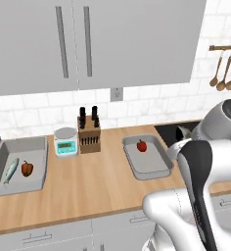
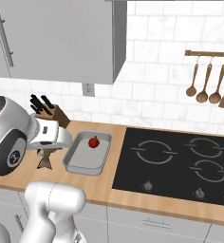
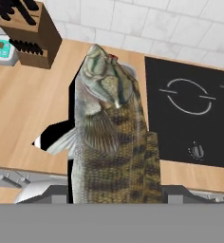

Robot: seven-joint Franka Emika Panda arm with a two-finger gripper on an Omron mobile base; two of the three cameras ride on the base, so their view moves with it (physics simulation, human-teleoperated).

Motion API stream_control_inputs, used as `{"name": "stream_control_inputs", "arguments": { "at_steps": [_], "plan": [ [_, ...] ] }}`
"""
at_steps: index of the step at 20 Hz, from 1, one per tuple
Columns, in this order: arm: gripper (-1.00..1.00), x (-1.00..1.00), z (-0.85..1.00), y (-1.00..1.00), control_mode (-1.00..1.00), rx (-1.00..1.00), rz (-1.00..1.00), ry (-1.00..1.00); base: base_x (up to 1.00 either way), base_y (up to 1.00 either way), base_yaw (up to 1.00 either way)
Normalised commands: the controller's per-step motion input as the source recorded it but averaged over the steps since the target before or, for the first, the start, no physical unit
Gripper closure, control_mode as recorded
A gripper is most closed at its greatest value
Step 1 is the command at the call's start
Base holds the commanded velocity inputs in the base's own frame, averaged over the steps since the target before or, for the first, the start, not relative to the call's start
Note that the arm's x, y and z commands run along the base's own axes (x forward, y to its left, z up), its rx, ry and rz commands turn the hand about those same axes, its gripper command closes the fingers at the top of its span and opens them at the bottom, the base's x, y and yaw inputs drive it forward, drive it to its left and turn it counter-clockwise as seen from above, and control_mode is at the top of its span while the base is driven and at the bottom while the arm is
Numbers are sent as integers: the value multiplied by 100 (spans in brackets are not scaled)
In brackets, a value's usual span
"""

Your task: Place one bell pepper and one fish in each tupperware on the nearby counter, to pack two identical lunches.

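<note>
Right at the bottom of the hand view, the gripper [image 3: 115, 197] is pinching a big olive-and-brown striped fish [image 3: 111, 137]; its fingertips are lying hidden behind the body. The fish's long axis is running up the middle of the frame, head pointing toward the top, tail end at the bottom edge. In the right base view its tail [image 2: 45, 160] is hanging below the hand at centre left. Just beyond, a grey tupperware [image 1: 147, 157] is sitting on the counter [image 1: 98, 181] with a red bell pepper [image 1: 142, 145] inside. At far left of the left base view, a second tupperware [image 1: 19, 169] is holding a slim silvery fish [image 1: 11, 170] lying lengthwise beside another pepper [image 1: 27, 168].
</note>
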Motion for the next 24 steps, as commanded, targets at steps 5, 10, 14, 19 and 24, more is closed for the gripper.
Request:
{"name": "stream_control_inputs", "arguments": {
  "at_steps": [5, 10, 14, 19, 24],
  "plan": [
    [100, 40, -38, 0, -100, 0, 0, 0, 0, 0, 0],
    [100, 70, -28, 1, -100, 0, 0, 0, 0, 0, 0],
    [100, 94, -41, 0, -100, 2, -9, 5, 0, 0, 0],
    [100, 87, -55, 0, -100, 5, -11, 3, 0, 0, 0],
    [100, 54, -71, 0, -100, 0, -11, 0, 0, 0, 0]
  ]
}}
